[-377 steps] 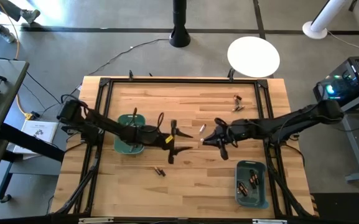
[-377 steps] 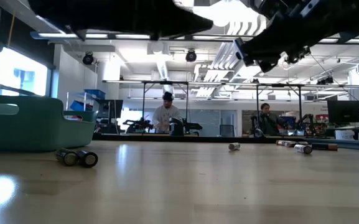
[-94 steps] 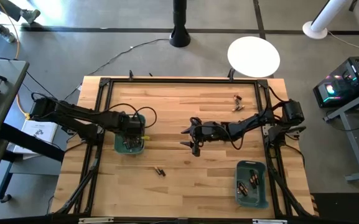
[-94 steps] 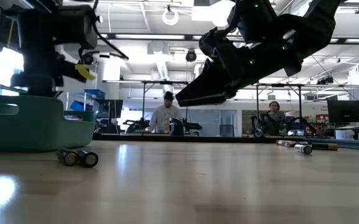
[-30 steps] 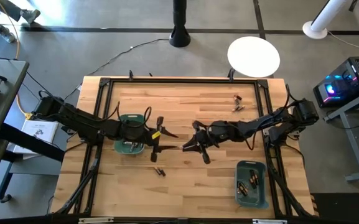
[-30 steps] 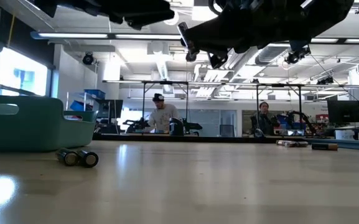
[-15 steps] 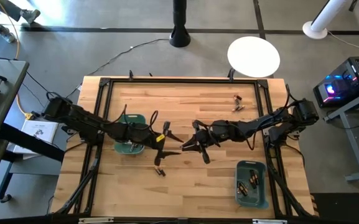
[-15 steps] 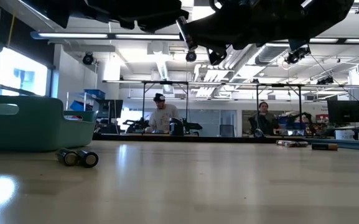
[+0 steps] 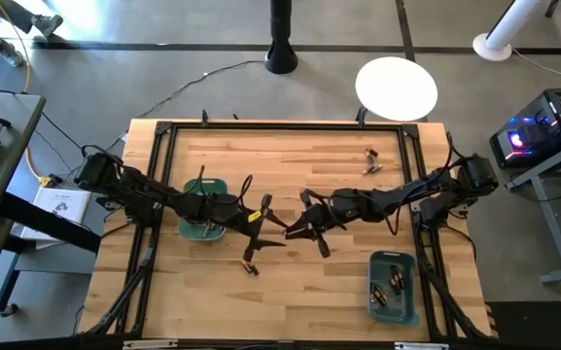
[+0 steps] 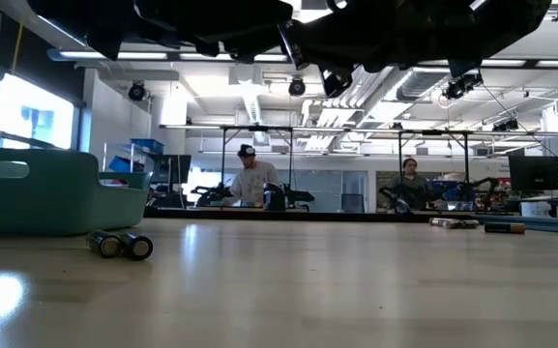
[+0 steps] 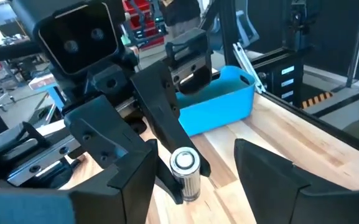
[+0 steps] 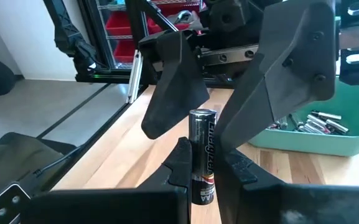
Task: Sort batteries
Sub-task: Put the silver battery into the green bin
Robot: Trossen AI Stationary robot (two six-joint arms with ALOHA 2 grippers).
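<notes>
My right gripper [image 9: 294,231] hovers over the middle of the table, shut on a dark battery [image 12: 203,149] with a silvery end cap [image 11: 185,160]. My left gripper [image 9: 262,229] faces it, open. Its two fingers [image 11: 129,180] stand on either side of the battery's free end without touching it. Two more batteries [image 9: 249,267] lie on the wood just below the left gripper. The left teal bin [image 9: 202,220] holds silvery cells [image 12: 313,123]. The right teal bin [image 9: 394,287] holds dark ones. My right gripper pinches the battery's rear half [image 12: 202,177] between its two fingers [image 12: 180,167]. The fingers come in roughly level from the table's right and lie along the battery. The battery sticks out past the fingertips toward the left gripper, clear of the table.
A few loose batteries [image 9: 370,160] lie near the table's far right corner, also seen in the low view as batteries [image 10: 457,223]. A black frame [image 9: 280,124] runs round the tabletop. In the low view, people stand at benches in the room behind.
My left gripper has moved away from the left bin, toward the table's right and a little toward the near edge, up to the battery held by the right gripper. Its fingers now flank the battery's free end.
</notes>
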